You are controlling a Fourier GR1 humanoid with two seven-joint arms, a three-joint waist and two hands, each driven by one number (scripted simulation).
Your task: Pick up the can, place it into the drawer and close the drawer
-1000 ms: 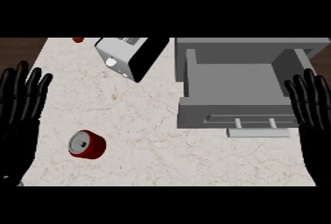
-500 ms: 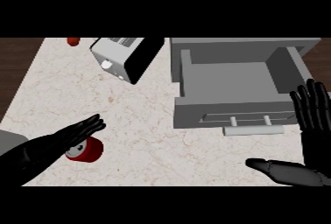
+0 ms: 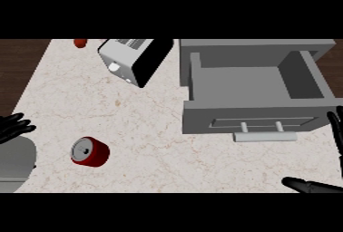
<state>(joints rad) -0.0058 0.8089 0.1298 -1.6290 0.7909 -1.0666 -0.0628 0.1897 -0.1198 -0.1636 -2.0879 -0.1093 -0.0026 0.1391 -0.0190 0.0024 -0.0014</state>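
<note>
The red can [image 3: 89, 152] stands upright on the pale counter [image 3: 134, 118], its silver top facing up. The grey drawer [image 3: 201, 81] stands open at the upper right, nothing inside, its front panel and handle [image 3: 264, 133] facing me. My left hand [image 3: 15, 127] shows at the left edge, up and left of the can and apart from it, fingers relaxed, with the grey forearm below it. My right hand [image 3: 312, 186] is at the lower right corner, open and holding nothing, thumb pointing left and fingers rising along the right edge beside the drawer front.
A silver and black toaster [image 3: 134, 59] sits tilted at the top, left of the drawer. A small red object [image 3: 80, 43] lies at the counter's far edge. Dark wood floor shows beyond the counter's left side.
My left hand has pulled back to the left, away from the can it hovered over. The right hand has slid towards the right edge. The can has not moved.
</note>
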